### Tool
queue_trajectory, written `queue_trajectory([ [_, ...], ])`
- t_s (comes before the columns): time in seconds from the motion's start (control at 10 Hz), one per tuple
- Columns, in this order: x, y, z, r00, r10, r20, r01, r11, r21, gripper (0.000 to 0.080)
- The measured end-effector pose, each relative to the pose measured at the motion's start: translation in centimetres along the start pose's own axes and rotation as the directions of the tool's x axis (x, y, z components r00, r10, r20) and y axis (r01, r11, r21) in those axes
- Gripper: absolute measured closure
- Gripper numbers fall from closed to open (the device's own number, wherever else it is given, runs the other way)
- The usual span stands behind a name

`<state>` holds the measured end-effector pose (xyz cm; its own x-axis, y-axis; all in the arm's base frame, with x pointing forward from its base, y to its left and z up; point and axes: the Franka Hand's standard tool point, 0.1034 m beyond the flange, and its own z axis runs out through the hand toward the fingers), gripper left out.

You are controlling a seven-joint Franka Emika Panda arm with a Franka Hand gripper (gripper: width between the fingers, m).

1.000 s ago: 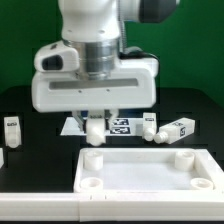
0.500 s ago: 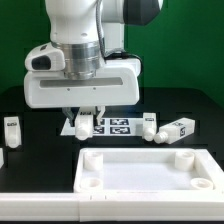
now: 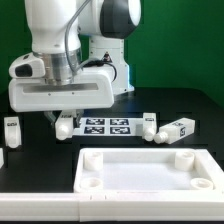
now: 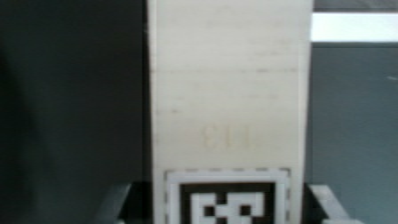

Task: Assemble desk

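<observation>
The desk panel (image 3: 150, 172), a large white rimmed rectangle with round corner holes, lies at the front of the black table. My gripper (image 3: 65, 120) is shut on a short white desk leg (image 3: 65, 129) and holds it level just above the table, at the left end of the marker board (image 3: 108, 126). In the wrist view the held leg (image 4: 222, 90) fills the middle, its black-and-white tag (image 4: 226, 204) between my dark fingers (image 4: 137, 203). Two loose legs (image 3: 148, 127) (image 3: 179, 129) lie behind the panel on the exterior view's right.
Another loose leg (image 3: 10, 128) lies at the exterior view's far left, with a further white part (image 3: 2, 158) at the frame edge below it. A white ledge (image 3: 40, 205) runs along the front. A green wall stands behind.
The arm has moved toward the exterior view's left, carrying the leg from over the marker board's middle to its left end. The panel and loose legs have not moved.
</observation>
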<state>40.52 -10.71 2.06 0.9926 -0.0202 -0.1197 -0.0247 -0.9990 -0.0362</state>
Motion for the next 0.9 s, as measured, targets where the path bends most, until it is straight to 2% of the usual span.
queue_trajectory([
  [0.2, -0.4, 0.1, 1.2, 1.0, 0.009, 0.001, -0.009, 1.0, -0.01, 0.0519],
  [0.5, -0.5, 0.0, 1.3, 1.0, 0.007, 0.004, -0.007, 1.0, -0.01, 0.0518],
  [0.6, -0.4, -0.2, 1.0, 1.0, -0.001, 0.012, 0.001, 1.0, -0.004, 0.0349],
  [0.7, 0.0, -1.0, -0.7, 1.0, -0.026, 0.015, 0.026, 1.0, 0.011, 0.0199],
  [0.8, 0.7, -1.9, -2.6, 1.0, -0.011, 0.008, 0.01, 1.0, 0.024, 0.0165],
  [0.9, 1.0, -3.6, -3.8, 0.999, 0.046, 0.015, -0.047, 0.998, 0.031, 0.0165],
])
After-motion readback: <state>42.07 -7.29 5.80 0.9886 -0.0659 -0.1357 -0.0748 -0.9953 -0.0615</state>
